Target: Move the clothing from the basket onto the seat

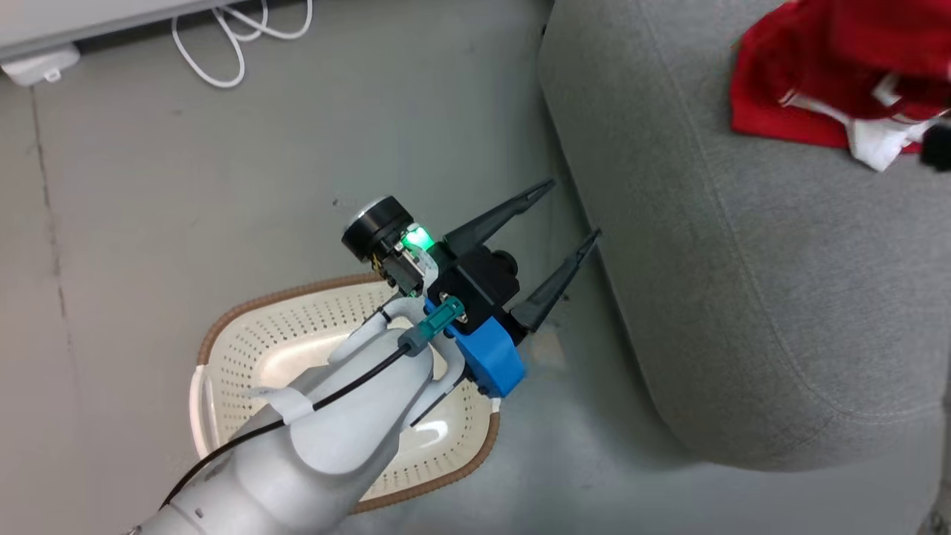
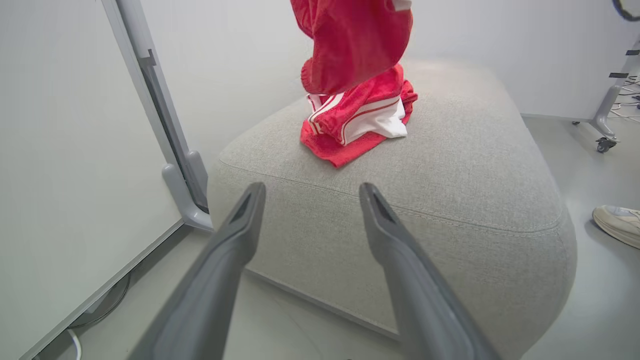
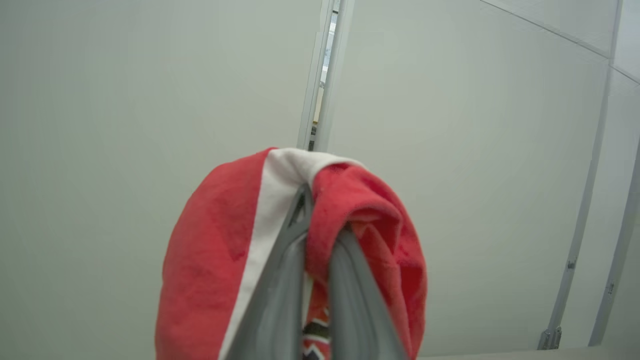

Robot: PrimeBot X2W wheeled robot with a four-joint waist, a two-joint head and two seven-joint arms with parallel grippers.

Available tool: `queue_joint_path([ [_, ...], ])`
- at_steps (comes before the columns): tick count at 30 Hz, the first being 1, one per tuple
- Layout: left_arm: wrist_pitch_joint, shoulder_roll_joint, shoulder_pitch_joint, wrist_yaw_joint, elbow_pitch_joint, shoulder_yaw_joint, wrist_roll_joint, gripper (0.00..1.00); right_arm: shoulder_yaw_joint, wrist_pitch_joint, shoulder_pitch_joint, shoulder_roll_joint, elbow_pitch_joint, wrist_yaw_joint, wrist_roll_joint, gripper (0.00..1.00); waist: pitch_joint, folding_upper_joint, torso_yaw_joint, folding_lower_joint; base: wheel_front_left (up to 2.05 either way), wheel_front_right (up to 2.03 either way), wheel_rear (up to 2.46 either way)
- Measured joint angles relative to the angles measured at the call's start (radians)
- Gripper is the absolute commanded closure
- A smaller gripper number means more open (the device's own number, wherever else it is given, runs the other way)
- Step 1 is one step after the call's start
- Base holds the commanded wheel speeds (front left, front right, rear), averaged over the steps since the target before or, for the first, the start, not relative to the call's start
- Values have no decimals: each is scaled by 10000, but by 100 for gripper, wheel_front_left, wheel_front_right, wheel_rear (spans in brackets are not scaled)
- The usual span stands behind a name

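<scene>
Clenching a red striped garment (image 3: pixel 210 240) above the grey seat (image 2: pixel 450 165), likely to drop it there, the right gripper (image 3: pixel 320 210) hovers; the left gripper (image 1: pixel 576 208) hangs released, empty, over the floor.

A white cable (image 1: pixel 223 85) loops on the grey floor (image 1: pixel 186 163), where a pale shoe (image 2: pixel 617 225) also rests.

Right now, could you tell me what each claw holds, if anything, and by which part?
The right claw pinches a red garment at a white-striped fold; left claw holds nothing.
</scene>
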Motion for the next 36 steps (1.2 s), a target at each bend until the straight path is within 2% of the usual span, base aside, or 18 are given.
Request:
queue_joint_path([
  [7,27,196,-570,-2,-134,-4,194,0,-1415,0,-1850,-1256,192,2,-27,100,1272,0,187,1,0,0,0],
  [12,27,343,-898,2,-257,15,341,0,-2255,0,-2603,-2416,1068,2,267,100,2114,0,245,1,0,0,0],
  [17,25,431,-1073,25,-374,35,393,0,-2813,0,-2696,-3137,2180,2,512,100,2760,0,272,2,0,0,0],
  [21,23,543,-1151,75,-460,17,454,0,-3152,0,-2609,-3170,2993,2,472,100,3100,0,309,1,0,0,0],
  [25,12,631,-1176,104,-516,-8,500,0,-3300,-2,-2396,-2777,3852,2,226,100,3263,0,303,1,0,0,0],
  [36,10,652,-1342,174,-560,-105,523,0,-3218,0,-2415,-2395,5952,2,-150,100,3343,0,414,0,0,0,0],
])
